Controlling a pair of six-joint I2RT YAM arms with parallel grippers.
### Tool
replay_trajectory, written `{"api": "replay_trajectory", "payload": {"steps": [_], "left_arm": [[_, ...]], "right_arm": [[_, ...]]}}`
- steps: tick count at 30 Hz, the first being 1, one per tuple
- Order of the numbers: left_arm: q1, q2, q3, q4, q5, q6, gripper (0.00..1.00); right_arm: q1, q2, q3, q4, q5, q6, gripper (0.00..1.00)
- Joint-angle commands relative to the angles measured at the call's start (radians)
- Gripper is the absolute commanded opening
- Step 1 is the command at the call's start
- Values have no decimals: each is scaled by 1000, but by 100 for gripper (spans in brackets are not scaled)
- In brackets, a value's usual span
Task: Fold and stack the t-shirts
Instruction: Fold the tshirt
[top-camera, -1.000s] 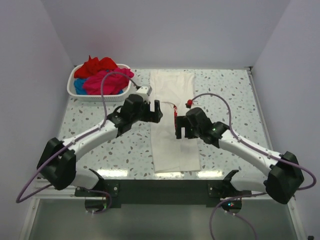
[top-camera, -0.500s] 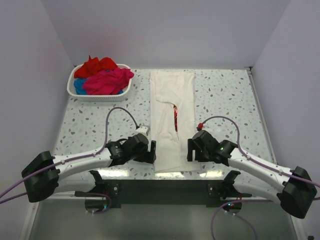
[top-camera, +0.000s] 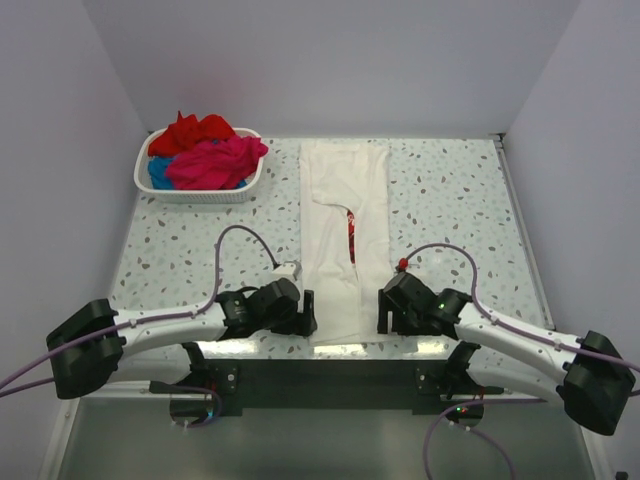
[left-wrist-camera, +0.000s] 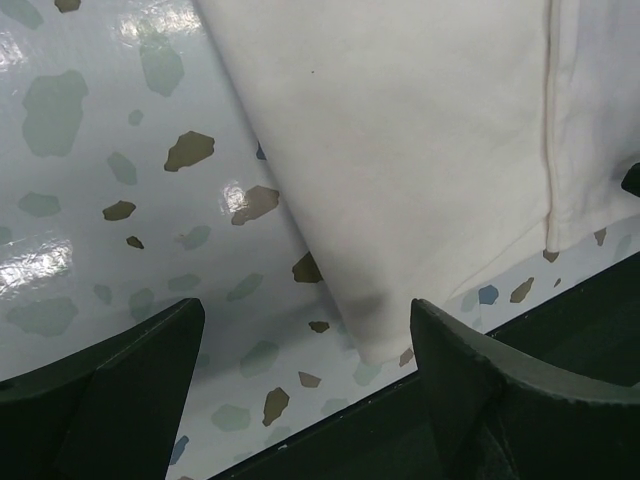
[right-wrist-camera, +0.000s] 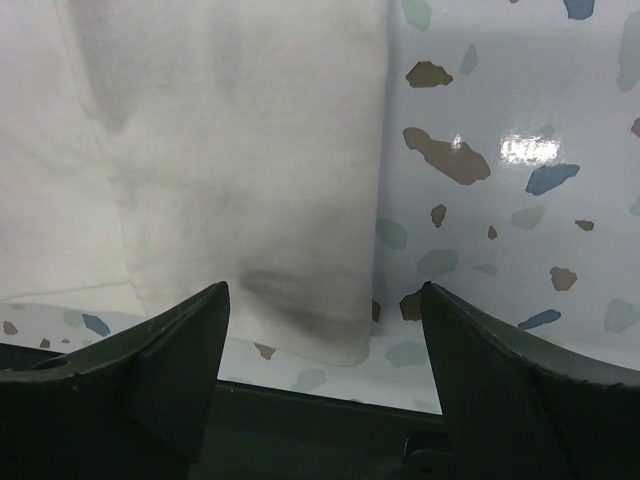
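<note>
The white t-shirt (top-camera: 340, 190) lies as a long narrow strip down the middle of the table, both sides folded in. A sliver of its red print (top-camera: 350, 235) shows in the gap. My left gripper (top-camera: 308, 313) is open at the shirt's near left corner. In the left wrist view that corner (left-wrist-camera: 380, 335) lies between the spread fingers (left-wrist-camera: 140, 380). My right gripper (top-camera: 384, 313) is open at the near right corner. In the right wrist view that corner (right-wrist-camera: 330, 335) lies between its fingers (right-wrist-camera: 490, 370). Neither gripper holds cloth.
A white slatted basket (top-camera: 195, 195) stands at the back left with a red tee (top-camera: 195, 132), a magenta tee (top-camera: 215, 165) and a blue one (top-camera: 158, 172) bundled in it. The table's dark front edge (top-camera: 330, 375) runs just below both grippers.
Both arms have drawn back from the middle of the shirt to its near hem corners, one each side. The shirt has not moved.
</note>
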Motion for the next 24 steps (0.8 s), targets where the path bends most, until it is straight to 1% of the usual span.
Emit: {"api": "replay_trajectory", "payload": {"steps": [1,8,10,16,17,19,20,23,24], "left_arm": [[-10,4,-18,80,19,-43,88],[-39,23,-24,113,40,-63,78],[-53,35,-27,117,42,-76,77],[-88,54,-35,125,36,-98,67],[-90,54,-38,126,34,-98,62],[-90,57,-39,126,31,-98,57],[-91,55,-38,128,34,-98,52],[-93,54,-44,134,39,-96,43],[-93,54,-44,136,39,-96,42]], "right_arm": [[17,-15,-13,4,0,40,80],[34,-13,-20,3,3,57,79],[39,-13,-21,-2,9,65,79],[60,-27,-29,-6,11,89,77],[66,-25,-30,-8,12,93,77],[76,-22,-30,-8,14,97,76],[77,-15,-30,-8,15,100,75],[91,-4,-27,-6,21,108,70],[94,2,-26,-3,23,108,66]]}}
